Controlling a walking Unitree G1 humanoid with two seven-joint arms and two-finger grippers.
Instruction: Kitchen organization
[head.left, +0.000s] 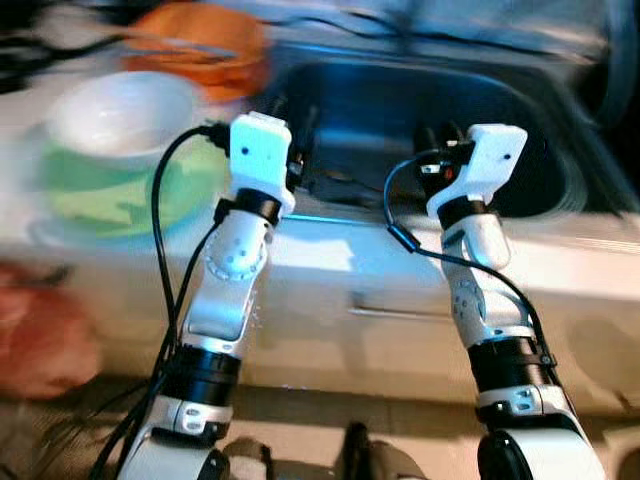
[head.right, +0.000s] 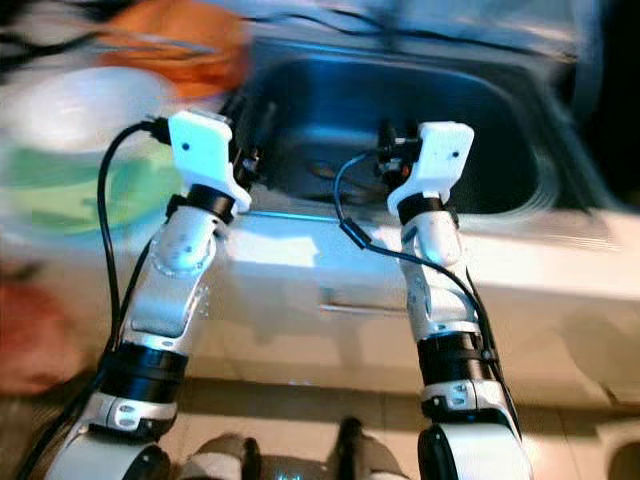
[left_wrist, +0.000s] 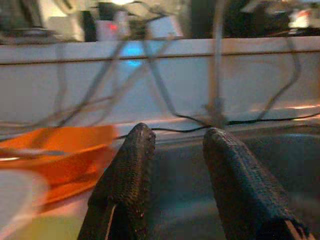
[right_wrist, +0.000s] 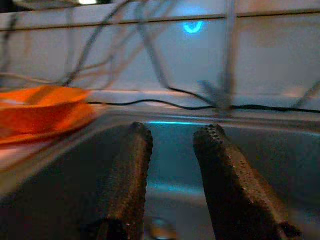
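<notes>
Sink (head.left: 520, 120), a dark steel basin, is set into a pale surface (head.left: 330, 255) and lies directly ahead of the robot; the head views are blurred. Left of the basin, on the surface, stand a white bowl (head.left: 120, 115) above a green plate or mat (head.left: 120, 200), with an orange bowl (head.left: 200, 45) behind them holding what looks like a utensil. Left gripper (left_wrist: 175, 150) hovers over the basin's left rim, fingers parted and empty, the orange bowl just beside it. Right gripper (right_wrist: 172, 145) hangs over the basin interior, fingers likewise apart and holding nothing. A white tiled wall (right_wrist: 275, 65) rises behind the sink, crossed by dark cables (left_wrist: 165, 95). A drawer front with a handle (head.left: 390, 312) faces the robot below the rim.
</notes>
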